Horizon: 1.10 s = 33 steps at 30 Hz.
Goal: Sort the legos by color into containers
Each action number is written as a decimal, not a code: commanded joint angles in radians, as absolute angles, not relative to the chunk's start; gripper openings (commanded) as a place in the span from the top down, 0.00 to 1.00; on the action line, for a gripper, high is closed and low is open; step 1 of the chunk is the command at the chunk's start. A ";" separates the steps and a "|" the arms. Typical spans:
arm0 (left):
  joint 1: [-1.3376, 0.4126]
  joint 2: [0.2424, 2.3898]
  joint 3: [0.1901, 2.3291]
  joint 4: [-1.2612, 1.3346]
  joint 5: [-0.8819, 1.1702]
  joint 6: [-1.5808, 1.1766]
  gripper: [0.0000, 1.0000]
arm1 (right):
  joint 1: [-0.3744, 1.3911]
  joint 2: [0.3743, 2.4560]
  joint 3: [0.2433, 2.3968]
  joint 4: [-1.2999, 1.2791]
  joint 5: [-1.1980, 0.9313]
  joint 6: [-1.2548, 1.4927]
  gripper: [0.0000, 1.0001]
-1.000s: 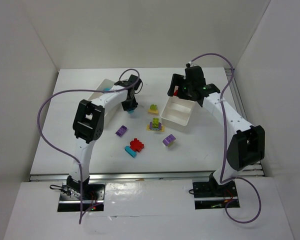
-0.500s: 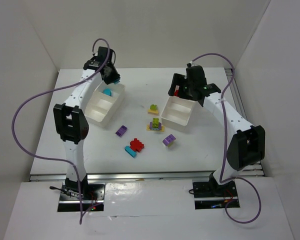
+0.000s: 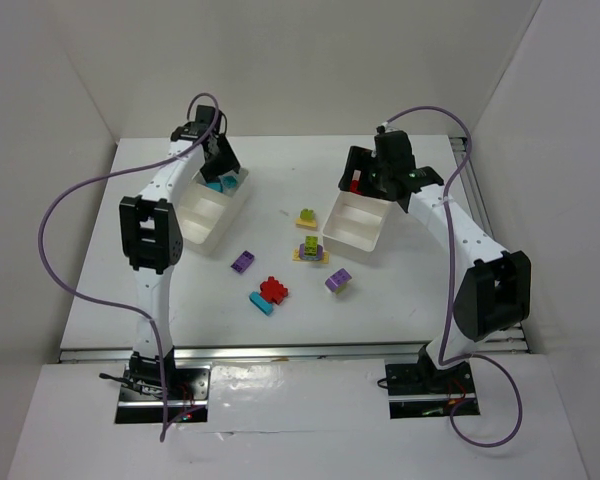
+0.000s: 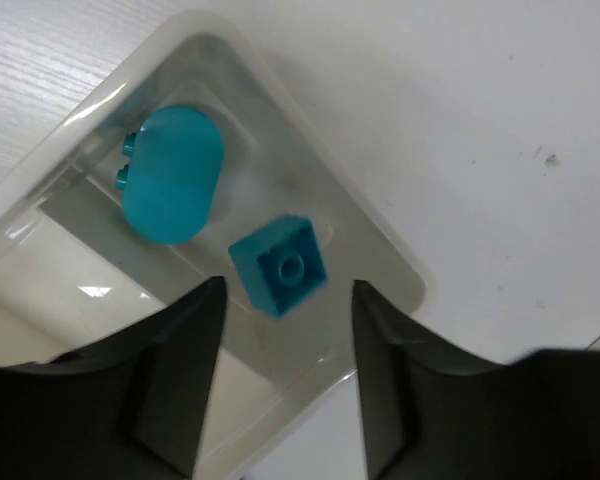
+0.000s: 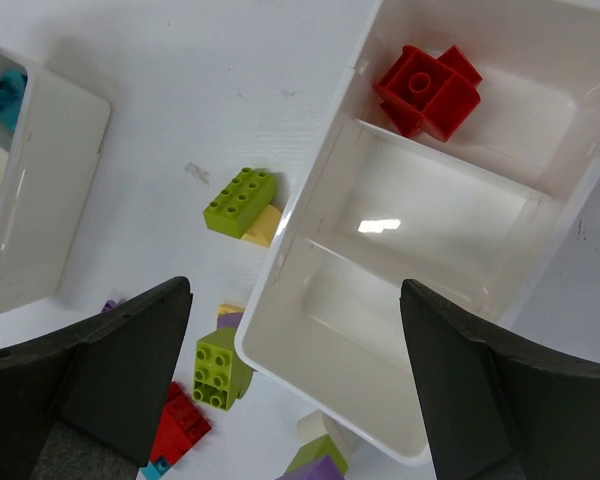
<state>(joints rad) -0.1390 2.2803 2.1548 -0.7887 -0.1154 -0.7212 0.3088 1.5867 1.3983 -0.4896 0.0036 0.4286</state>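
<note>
While the left gripper (image 4: 286, 300) is hanging over the far corner compartment of the left tray (image 4: 380, 240), close to its rim, its jaws are standing apart. A square cyan brick (image 4: 278, 265) is showing between them, touching neither, beside a rounded cyan brick (image 4: 172, 175). The right gripper (image 5: 295, 290) is hovering above the right tray (image 5: 302, 200), jaws spread wide and empty, with red bricks (image 5: 427, 90) sitting in the far compartment. Between the trays, a lime-and-yellow cluster (image 5: 242, 203), a purple brick (image 3: 243, 262) and a red-and-cyan cluster (image 3: 271, 294) are lying loose on the white tabletop (image 3: 400, 290), with white walls (image 3: 310, 60) closing in three sides.
</note>
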 commanded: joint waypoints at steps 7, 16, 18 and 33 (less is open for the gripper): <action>-0.189 2.068 2.090 -0.785 -0.133 -0.635 0.36 | 0.302 1.589 1.420 -0.489 0.000 0.428 0.08; -0.449 1.660 1.484 -0.785 -0.183 -0.629 0.38 | 0.302 1.589 1.385 -0.489 0.000 0.428 0.08; -0.520 1.618 1.380 -0.785 -0.218 -0.614 0.28 | 0.302 1.589 1.376 -0.489 0.000 0.428 0.08; -0.482 1.804 1.246 -0.655 -0.278 -0.531 0.11 | 0.302 1.589 1.376 -0.499 -0.011 0.419 0.08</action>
